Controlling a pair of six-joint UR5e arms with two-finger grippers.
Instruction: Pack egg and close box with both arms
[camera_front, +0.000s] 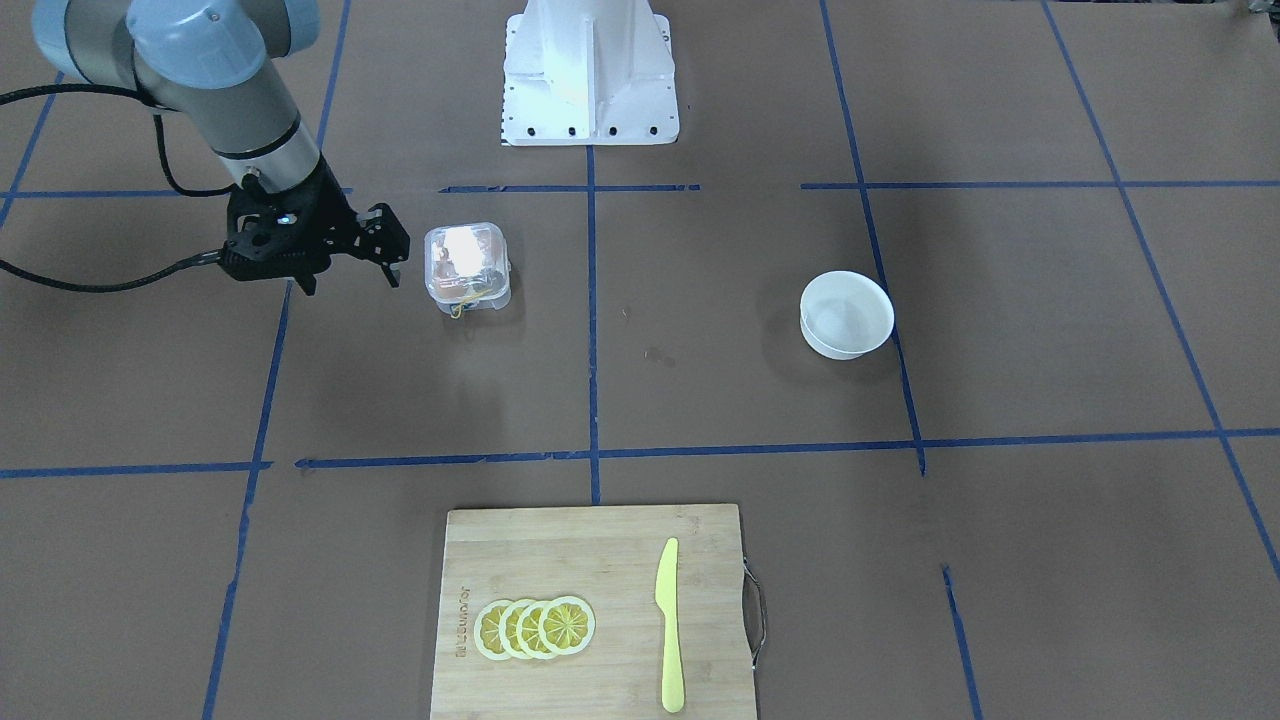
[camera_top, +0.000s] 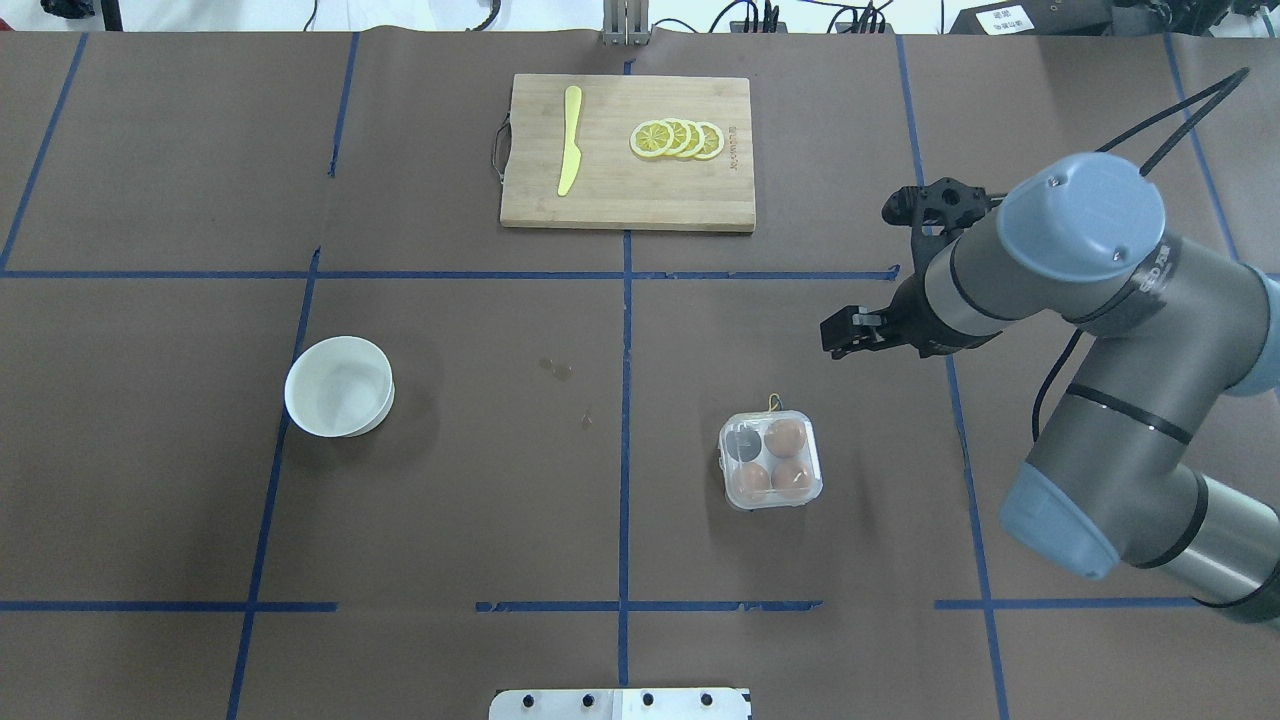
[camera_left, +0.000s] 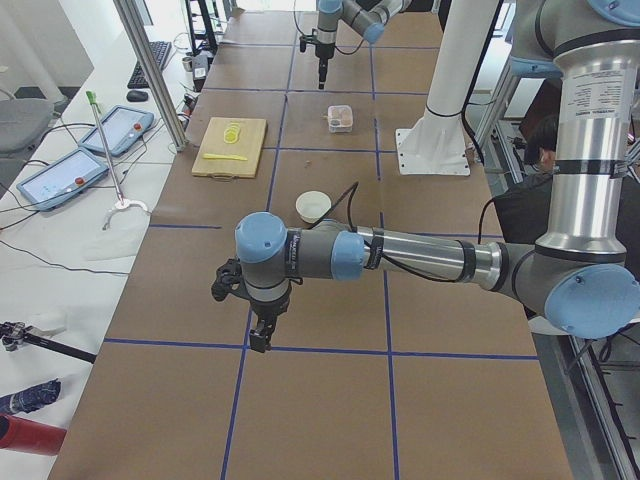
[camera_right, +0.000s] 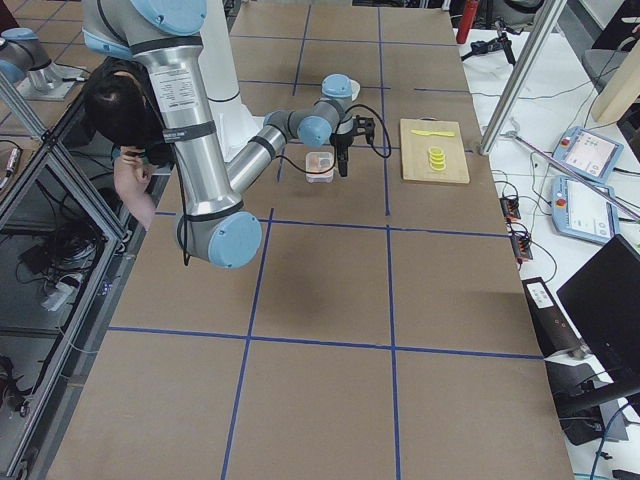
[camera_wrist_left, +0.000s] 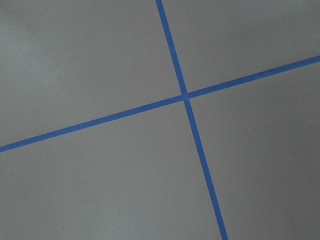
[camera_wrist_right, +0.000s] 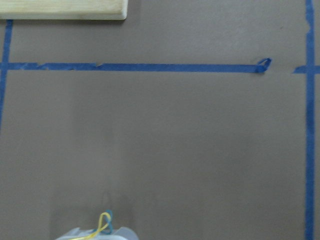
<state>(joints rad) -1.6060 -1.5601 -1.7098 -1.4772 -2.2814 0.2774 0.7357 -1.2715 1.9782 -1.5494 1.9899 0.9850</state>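
The clear box (camera_top: 816, 462) stands right of the table's middle with its lid down; it also shows in the front view (camera_front: 462, 245). Three tan-brown eggs (camera_top: 785, 437) fill three cups and the fourth cup looks dark. Its yellow string (camera_wrist_right: 104, 222) shows at the bottom of the right wrist view. My right gripper (camera_top: 840, 335) (camera_front: 388, 270) hangs above the table beyond the box, apart from it, holding nothing I can see; its fingers are open. My left gripper (camera_left: 262, 338) is far from the box over bare table; I cannot tell its state.
An empty white bowl (camera_top: 338, 386) stands on the left half. A wooden cutting board (camera_top: 627, 200) at the far edge carries lemon slices (camera_top: 678, 139) and a yellow knife (camera_top: 570, 140). The white pedestal base (camera_front: 590, 70) is at the near edge. A person (camera_right: 125, 130) sits behind it.
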